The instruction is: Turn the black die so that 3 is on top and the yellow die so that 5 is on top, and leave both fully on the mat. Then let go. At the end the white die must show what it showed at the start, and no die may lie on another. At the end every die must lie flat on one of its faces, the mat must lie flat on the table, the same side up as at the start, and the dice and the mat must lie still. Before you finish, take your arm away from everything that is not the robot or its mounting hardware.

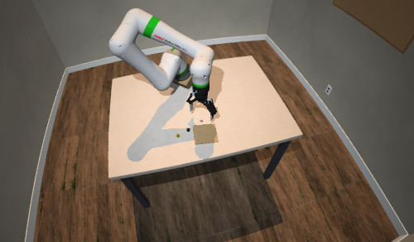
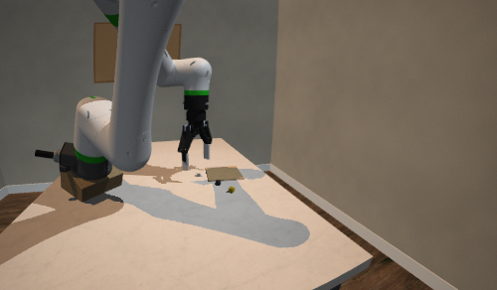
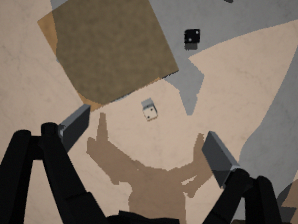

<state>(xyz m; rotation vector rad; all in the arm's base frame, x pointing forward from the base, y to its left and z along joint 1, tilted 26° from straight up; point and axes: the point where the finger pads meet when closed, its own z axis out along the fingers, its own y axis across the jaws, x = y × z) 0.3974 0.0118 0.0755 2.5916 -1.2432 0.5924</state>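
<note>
My gripper [image 1: 201, 113] [image 2: 196, 161] [image 3: 148, 128] is open and empty, above the table near the white die. The white die [image 1: 201, 120] [image 2: 198, 175] [image 3: 149, 111] lies on the table just off the mat's edge; its upper face seems to show two pips. The black die [image 1: 188, 129] [image 2: 218, 183] [image 3: 192, 36] lies on the table beside the mat, apart from it, with two pips visible on top. The yellow die [image 1: 178, 135] [image 2: 231, 190] lies on the table farther from the mat; its pips are too small to read. The tan mat [image 1: 205, 133] [image 2: 225, 174] [image 3: 110, 50] lies flat, no die on it.
The table [image 1: 249, 104] [image 2: 165, 238] carries the arm's base [image 2: 92, 181] at the back. The arm's shadow falls across the yellow die and part of the mat. The table's front edge lies beyond the mat.
</note>
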